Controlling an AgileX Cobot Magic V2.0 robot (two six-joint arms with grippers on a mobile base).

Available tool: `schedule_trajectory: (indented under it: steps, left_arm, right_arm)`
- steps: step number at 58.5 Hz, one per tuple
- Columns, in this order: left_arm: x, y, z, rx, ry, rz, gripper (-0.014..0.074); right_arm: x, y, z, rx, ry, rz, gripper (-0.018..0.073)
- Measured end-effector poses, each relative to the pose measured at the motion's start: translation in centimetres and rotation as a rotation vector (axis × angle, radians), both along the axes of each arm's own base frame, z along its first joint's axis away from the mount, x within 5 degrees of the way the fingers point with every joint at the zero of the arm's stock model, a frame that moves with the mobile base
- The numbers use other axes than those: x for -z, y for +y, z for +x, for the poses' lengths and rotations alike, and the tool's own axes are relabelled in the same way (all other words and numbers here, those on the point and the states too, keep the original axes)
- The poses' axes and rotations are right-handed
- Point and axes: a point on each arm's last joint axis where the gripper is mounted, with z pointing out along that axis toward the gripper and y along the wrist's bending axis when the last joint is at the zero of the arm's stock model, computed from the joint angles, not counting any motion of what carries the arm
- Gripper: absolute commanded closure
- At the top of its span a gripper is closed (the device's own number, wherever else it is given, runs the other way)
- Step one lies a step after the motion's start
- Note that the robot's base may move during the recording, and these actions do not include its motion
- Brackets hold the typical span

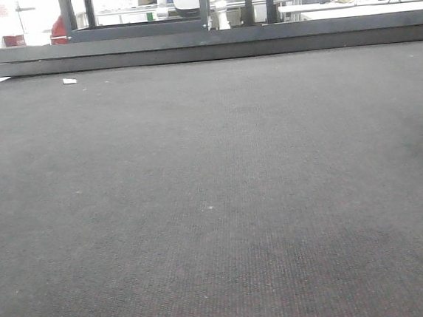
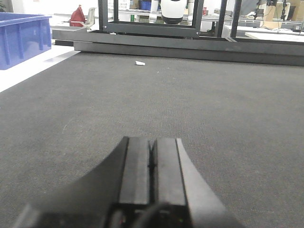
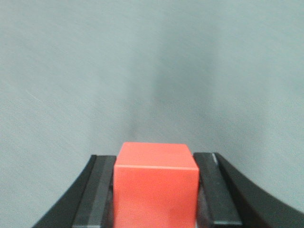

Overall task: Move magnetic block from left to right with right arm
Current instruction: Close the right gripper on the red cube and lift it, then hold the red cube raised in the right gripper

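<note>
Dark grey woven matting [image 1: 215, 203] covers the table across the whole front view, bounded at 12 o'clock by a low black metal frame [image 1: 201, 39], with lab benches and equipment behind it. A small white scrap [image 1: 69, 80] lies on the matting toward 11 o'clock, near the frame; neither arm nor the cube appears in this view. From the left wrist camera, the left hand [image 2: 152, 142] is seen high over the matting with its two black fingers [image 2: 135, 166] pressed flat together, nothing between them; the same white scrap [image 2: 140, 62] lies ahead at 12 o'clock and a blue bin [image 2: 21, 38] stands off the matting at 10 o'clock. From the right wrist camera, the right hand [image 3: 156, 159] holds the magnetic block [image 3: 156, 190], a plain red cube, between its fingers [image 3: 97, 190], one black pad against each side face. The block sits squarely centred in the grip, top face level. Behind it the surface appears only as a blurred pale grey field, and the block hangs above the table.
</note>
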Motion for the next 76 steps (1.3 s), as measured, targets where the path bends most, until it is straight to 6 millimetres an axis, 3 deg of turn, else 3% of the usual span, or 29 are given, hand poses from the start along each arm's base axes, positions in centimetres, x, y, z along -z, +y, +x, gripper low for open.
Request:
schedule_trajectory:
  steps: [21, 48, 59, 76]
  left_arm:
    - [0.0, 0.0, 0.0, 0.000, 0.000, 0.000, 0.0722]
    - [0.0, 0.0, 0.0, 0.000, 0.000, 0.000, 0.0722]
    - [0.0, 0.0, 0.0, 0.000, 0.000, 0.000, 0.0722]
    - [0.0, 0.0, 0.0, 0.000, 0.000, 0.000, 0.0722]
  right_arm:
    - [1.7, -0.9, -10.1, -0.011, -0.167, 0.014, 0.0385]
    - [-1.6, -1.7, -19.0, -0.011, -0.584, 0.045, 0.0385]
    - [-2.0, -1.9, -21.2, -0.011, -0.695, 0.050, 0.0385]
    - [-2.1, -1.9, -21.4, -0.011, -0.707, 0.051, 0.0385]
